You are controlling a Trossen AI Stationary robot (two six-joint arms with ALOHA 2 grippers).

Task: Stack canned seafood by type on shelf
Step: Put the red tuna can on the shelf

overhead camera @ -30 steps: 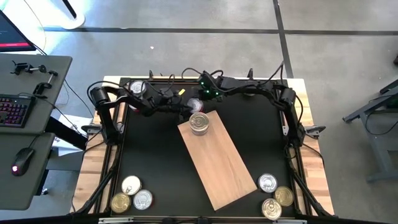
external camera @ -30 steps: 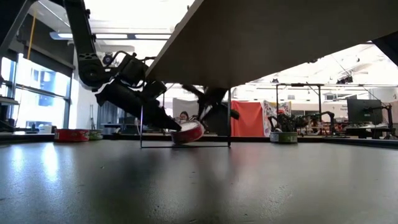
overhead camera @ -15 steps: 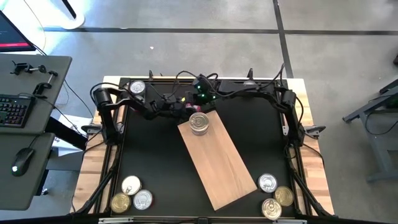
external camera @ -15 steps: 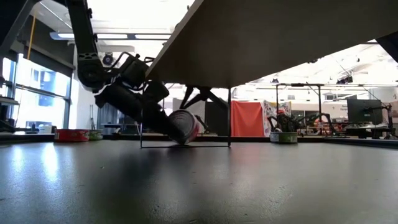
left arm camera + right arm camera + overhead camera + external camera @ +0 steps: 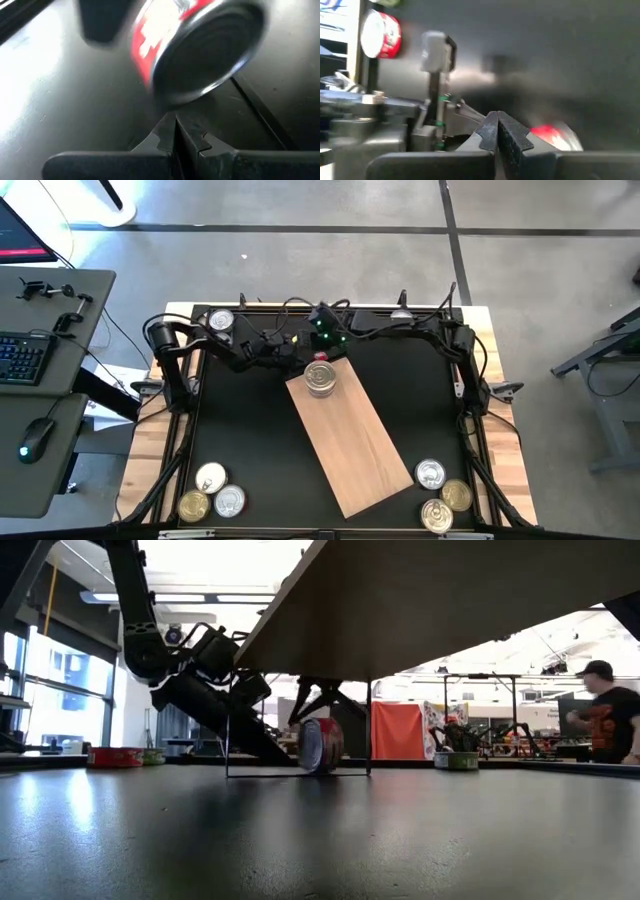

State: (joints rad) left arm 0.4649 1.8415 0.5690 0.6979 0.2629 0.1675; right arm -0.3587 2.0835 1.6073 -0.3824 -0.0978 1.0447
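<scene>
**Two closed grippers meet at a red tin on edge at the far end of the table**

Much here is hard to make out, so you should treat the details with care. In the overhead picture both dark arms and their cables crowd the far edge of the table [image 5: 400,380], and they cover most of the red tin [image 5: 318,358] between them; only a small red patch shows just beyond the far end of the wooden board [image 5: 350,435]. From table height the board's underside fills the upper part of the picture and cuts off the arms above it. There the red tin [image 5: 320,745] stands on its edge on the table, its round face turned sideways.

Your left gripper [image 5: 175,131] has its fingers pressed together, holding nothing. The tin [image 5: 195,50] sits just past its fingertips, blurred, with its red side and dark round face showing; whether the tips touch it you cannot tell. Your right gripper [image 5: 496,127] also has its fingers together, empty, with a smeared red shape beside it that is likely the same tin.

On the board, a stack of tins [image 5: 320,378] with a silver lid on top sits at the far end. One tin [image 5: 220,321] lies in the far left corner. Three tins [image 5: 212,492] cluster at the near left corner, and three more [image 5: 440,492] at the near right.

A person [image 5: 606,712] stands in the room beyond, cut off at the picture's edge.
</scene>
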